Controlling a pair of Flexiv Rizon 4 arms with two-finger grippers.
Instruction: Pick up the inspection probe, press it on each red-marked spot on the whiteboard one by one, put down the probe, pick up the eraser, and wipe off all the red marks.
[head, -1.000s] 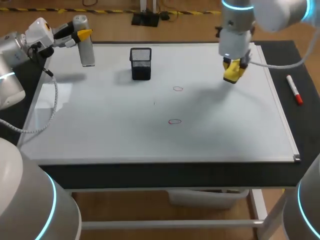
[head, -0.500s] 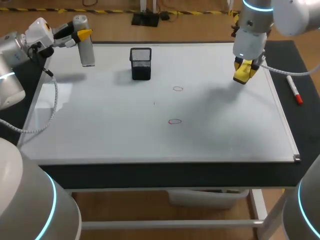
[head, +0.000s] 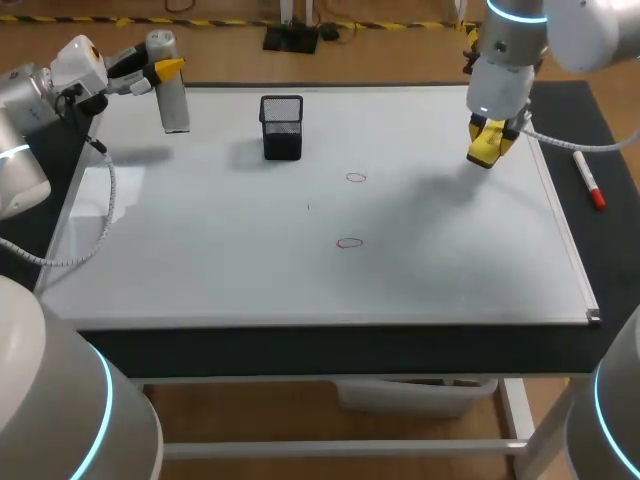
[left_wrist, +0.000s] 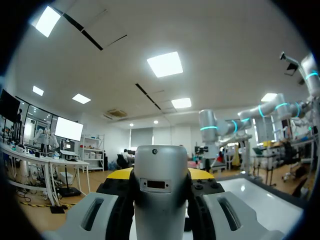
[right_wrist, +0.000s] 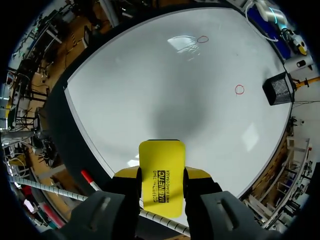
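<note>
R gripper (right_wrist: 161, 176) pinches eraser (right_wrist: 161, 167) btw both fingers (right_wrist: 126, 176), over whiteboard's (head: 300, 280) far-right part, beyond two red marks (head: 349, 242). Farther, L gripper (head: 160, 70) clamps probe (head: 175, 105) over far-left corner. Probe's lower end cut off in wrist view. Eraser's long axis runs along fingers, pointing down at board; probe stands upright.

Grey inspection probe (head: 172, 85) held upright at the whiteboard's (head: 250, 270) far-left corner; yellow eraser (head: 487, 142) held above its far-right; two red circles (head: 349, 242) mid-board.

Yellow eraser (right_wrist: 161, 176); silver-grey probe (left_wrist: 161, 192); red marks (head: 349, 242); black mesh cup (head: 282, 126).
</note>
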